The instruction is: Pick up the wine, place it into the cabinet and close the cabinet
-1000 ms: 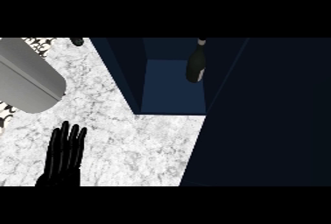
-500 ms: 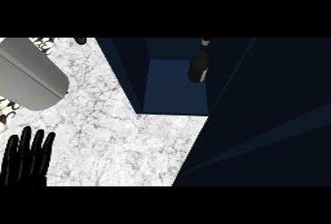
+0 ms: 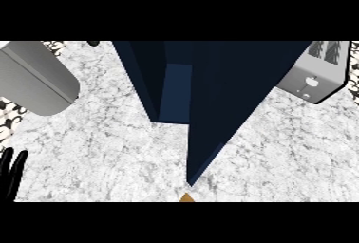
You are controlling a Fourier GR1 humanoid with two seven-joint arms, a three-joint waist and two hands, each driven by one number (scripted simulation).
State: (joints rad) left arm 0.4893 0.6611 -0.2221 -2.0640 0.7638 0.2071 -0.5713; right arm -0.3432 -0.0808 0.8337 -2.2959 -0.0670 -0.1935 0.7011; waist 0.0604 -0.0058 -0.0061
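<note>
The dark navy cabinet (image 3: 151, 76) stands on the marble counter at the view's middle. Its door (image 3: 231, 99) is a broad dark wedge swung most of the way across the opening. Only a narrow blue strip of the cabinet's inside (image 3: 179, 90) still shows. The wine bottle is hidden behind the door. At the lower left edge my left hand (image 3: 11, 172) rests open, with straight fingers pointing up and nothing in them. My right hand does not show.
A large grey rounded appliance (image 3: 35, 78) lies at the left on the white marble counter (image 3: 105, 152). A silver toaster (image 3: 316, 76) stands at the right. A small tan tip (image 3: 186, 198) shows at the lower edge, under the door's corner.
The cabinet door has swung left across the opening and now hides the wine bottle. The toaster has come into view at the right. My left hand has moved to the left edge.
</note>
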